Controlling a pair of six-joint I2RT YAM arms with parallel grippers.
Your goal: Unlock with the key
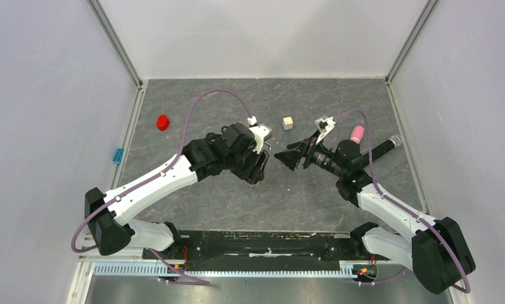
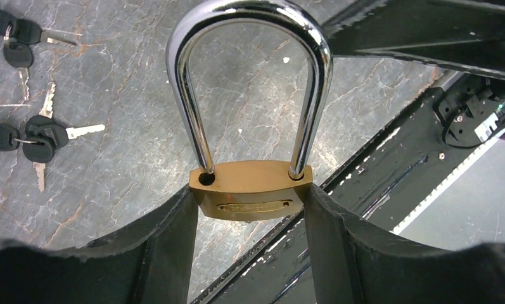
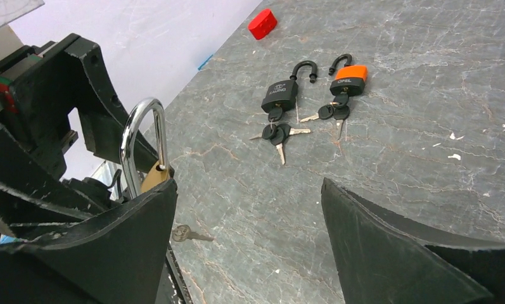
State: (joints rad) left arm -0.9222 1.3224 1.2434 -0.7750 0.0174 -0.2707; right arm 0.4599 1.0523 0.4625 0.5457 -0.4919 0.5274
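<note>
My left gripper is shut on the brass body of a padlock and holds it above the table. The padlock's long silver shackle points away from the fingers. One leg of the shackle sits just out of its hole in the body. The padlock also shows in the right wrist view. My right gripper is open and empty, just to the right of the padlock, with only table between its fingers. A single brass key lies on the table below the padlock.
A black padlock and an orange padlock lie on the table, each with a bunch of keys. A red block, a small cube, a pink object and a blue piece lie around.
</note>
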